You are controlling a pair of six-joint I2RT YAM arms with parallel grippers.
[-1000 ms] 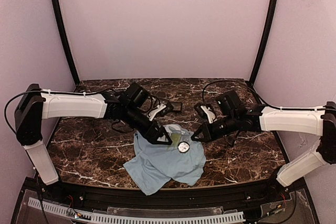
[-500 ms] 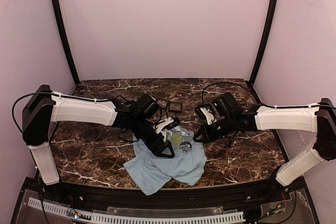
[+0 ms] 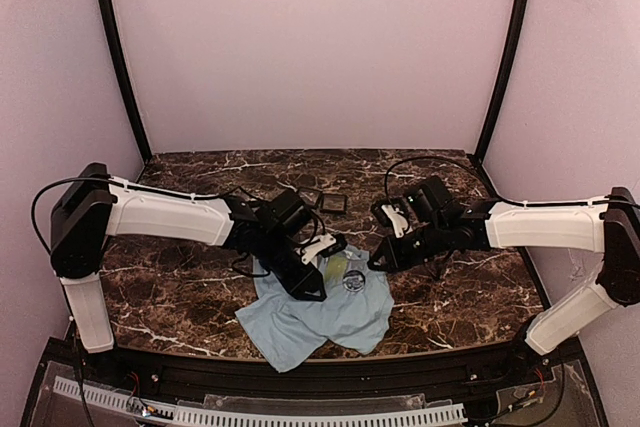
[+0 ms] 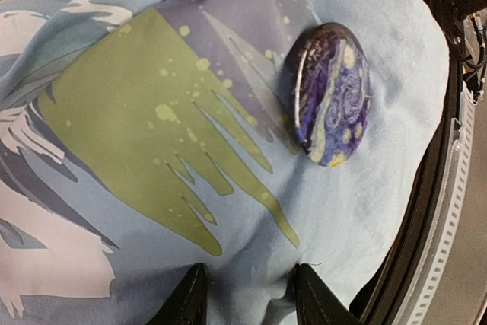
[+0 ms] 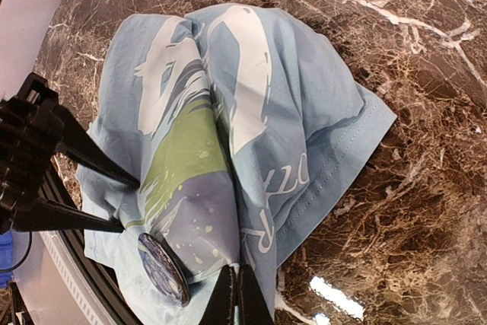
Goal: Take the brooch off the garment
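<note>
- Brooch (image 4: 331, 97) still on the shirt (image 4: 152, 119).
- Left pincer (image 4: 247, 298) has narrowed around cloth; grip I cannot tell.
- Right pincer (image 5: 234, 294) stays clamped on shirt fold.

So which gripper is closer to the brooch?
Right, narrowly: right gripper pinches the shirt just beside the brooch; left gripper sits on the shirt slightly farther off.

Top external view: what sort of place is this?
Probably a lab robot test cell: plain pale lilac wall panels held by black frame posts, a dark marble-pattern tabletop, and two white-and-black robot arms bolted at its near edge.
</note>
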